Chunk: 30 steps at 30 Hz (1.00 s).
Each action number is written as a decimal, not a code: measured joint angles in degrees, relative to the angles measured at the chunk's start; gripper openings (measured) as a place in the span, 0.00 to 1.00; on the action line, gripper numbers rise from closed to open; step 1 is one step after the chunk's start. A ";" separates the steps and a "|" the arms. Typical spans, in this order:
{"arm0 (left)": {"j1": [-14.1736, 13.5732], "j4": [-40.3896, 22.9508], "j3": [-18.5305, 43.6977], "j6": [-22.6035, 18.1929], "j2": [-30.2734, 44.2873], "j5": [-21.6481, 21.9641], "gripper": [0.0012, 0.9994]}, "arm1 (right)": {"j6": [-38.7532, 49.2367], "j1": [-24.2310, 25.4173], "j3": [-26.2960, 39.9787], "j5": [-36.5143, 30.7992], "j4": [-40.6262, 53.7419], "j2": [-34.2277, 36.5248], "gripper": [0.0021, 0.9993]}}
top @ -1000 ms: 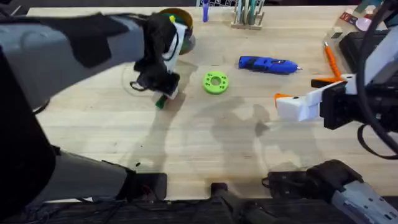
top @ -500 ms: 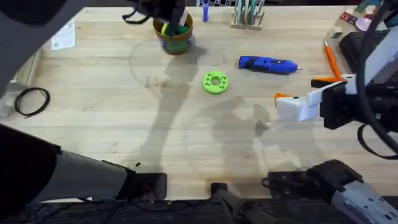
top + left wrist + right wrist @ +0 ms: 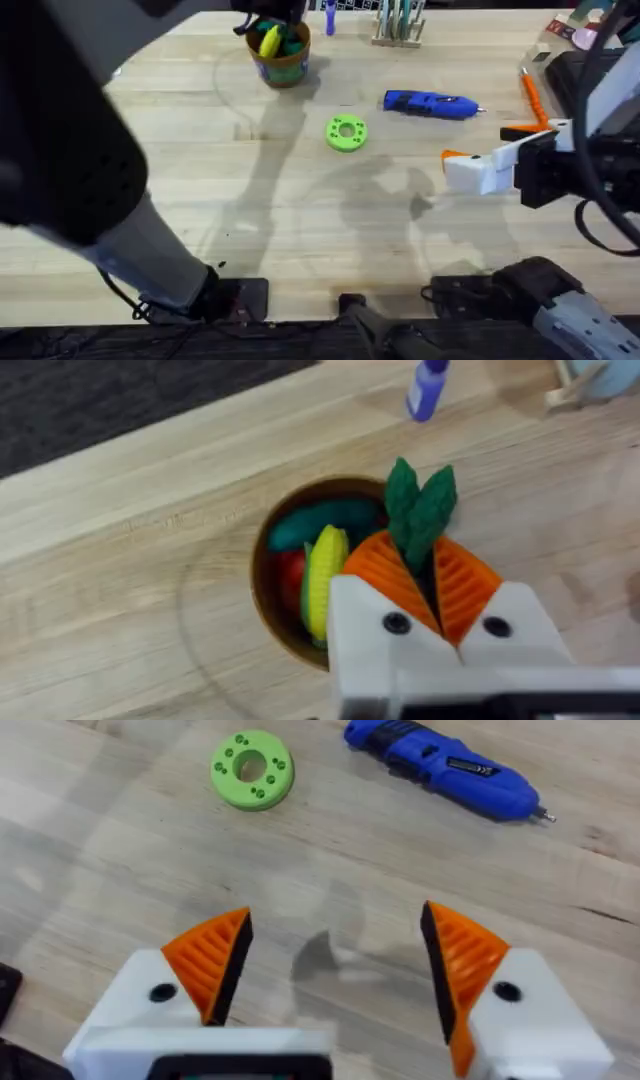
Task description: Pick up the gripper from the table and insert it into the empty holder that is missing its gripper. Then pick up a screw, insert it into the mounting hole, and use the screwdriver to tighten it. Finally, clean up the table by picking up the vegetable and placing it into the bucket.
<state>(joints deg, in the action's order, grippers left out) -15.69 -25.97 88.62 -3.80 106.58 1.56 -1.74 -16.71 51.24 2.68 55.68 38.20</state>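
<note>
So the vegetable (image 3: 420,500) is pinched between my left hand's (image 3: 437,595) orange pads, leafy end sticking out, hanging right over the bucket (image 3: 275,575) at the far edge of the bench (image 3: 300,230). Looks like a light plastic toy, knobbly enough that the ribbed pads bite fine, and taking it mid-body seems right. I'd guess it'll just drop in, though the bucket already has a yellow piece (image 3: 324,578) and other toy bits, so it may sit high. My right hand (image 3: 335,970) is spread wide with nothing in it, hovering near the screwdriver (image 3: 440,770) and the green disc (image 3: 252,768).
</note>
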 joint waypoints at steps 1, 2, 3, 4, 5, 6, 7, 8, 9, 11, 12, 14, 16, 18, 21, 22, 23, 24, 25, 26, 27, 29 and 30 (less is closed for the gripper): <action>0.27 0.15 0.00 0.01 0.96 0.00 0.01 | 0.00 0.00 0.00 0.00 0.00 0.00 0.99; 0.49 0.25 -0.02 0.01 1.75 0.02 0.01 | 0.00 0.00 0.00 -0.02 -0.01 0.00 0.99; 0.64 0.39 -0.02 0.01 2.37 0.02 0.01 | 0.00 0.00 0.00 0.00 0.00 0.00 0.99; 0.69 0.50 -0.02 -0.01 2.85 0.02 0.01 | 0.00 0.00 0.00 0.00 0.00 0.00 0.99; 0.69 0.54 -0.02 0.00 3.06 0.02 0.01 | 0.00 0.00 0.00 0.00 -0.02 0.00 0.99; 0.67 0.52 -0.02 0.00 3.13 0.02 0.01 | 0.00 0.00 0.00 -0.02 0.00 0.00 0.99; 0.63 0.54 -0.02 -0.01 3.13 0.00 0.01 | 0.00 0.00 0.00 -0.02 0.00 0.00 0.99; 0.62 0.70 -0.02 -0.03 3.11 0.00 0.01 | 0.00 0.00 0.00 0.00 0.00 0.00 0.99; 0.62 0.84 -0.02 -0.19 3.07 0.01 0.12 | 0.00 0.00 0.00 -0.02 0.00 0.00 0.99; 0.62 0.98 -0.02 -0.19 3.06 0.00 0.43 | 0.00 0.00 0.00 -0.02 0.00 0.00 0.99; 0.62 0.96 -0.02 -0.20 3.08 0.00 0.58 | 0.00 0.00 0.00 -0.02 0.00 0.00 0.99; 0.62 0.87 -0.02 -0.19 3.06 0.00 0.90 | 0.00 0.00 0.00 -0.02 -0.02 0.00 0.99; 0.62 -0.63 -0.02 0.31 2.83 0.01 0.98 | 0.00 0.00 0.00 -0.02 0.00 0.00 0.99; 0.62 -3.58 -0.02 1.13 2.10 0.00 0.98 | 0.00 0.00 0.00 -0.02 0.00 0.00 0.99; 0.62 -9.91 -0.02 2.76 -0.60 -0.02 0.99 | 0.00 0.00 0.00 -0.02 0.00 0.00 0.99; 0.62 -11.82 -0.03 3.04 -2.00 -0.02 0.99 | 0.00 0.00 0.00 -0.02 0.00 0.00 0.99; 0.62 -13.73 -0.03 3.31 -3.60 0.00 0.99 | 0.00 0.00 0.00 -0.02 -0.02 0.00 0.99; 0.62 -15.61 -0.02 3.49 -5.28 0.00 0.99 | 0.00 0.00 0.00 -0.02 0.00 0.00 0.99; 0.62 -17.85 -0.04 3.70 -7.53 0.00 0.99 | 0.00 0.00 0.00 -0.01 0.00 0.00 0.99; 0.62 -19.86 -0.02 3.87 -9.60 0.00 0.99 | 0.00 0.00 0.00 -0.02 -0.02 0.00 0.99; 0.62 -22.20 -0.02 3.96 -11.98 0.00 0.99 | 0.00 0.00 0.00 -0.02 -0.02 0.00 0.99; 0.62 -26.51 -0.02 4.21 -16.28 0.00 0.99 | 0.00 0.00 0.00 -0.02 0.00 0.00 0.99; 0.62 -28.70 -0.02 4.31 -18.39 0.00 0.99 | 0.00 0.00 0.00 -0.02 -0.02 0.00 0.99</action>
<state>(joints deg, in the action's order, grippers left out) -15.07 -54.68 88.60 0.51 88.19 1.56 -1.74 -16.71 51.24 2.66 55.66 38.20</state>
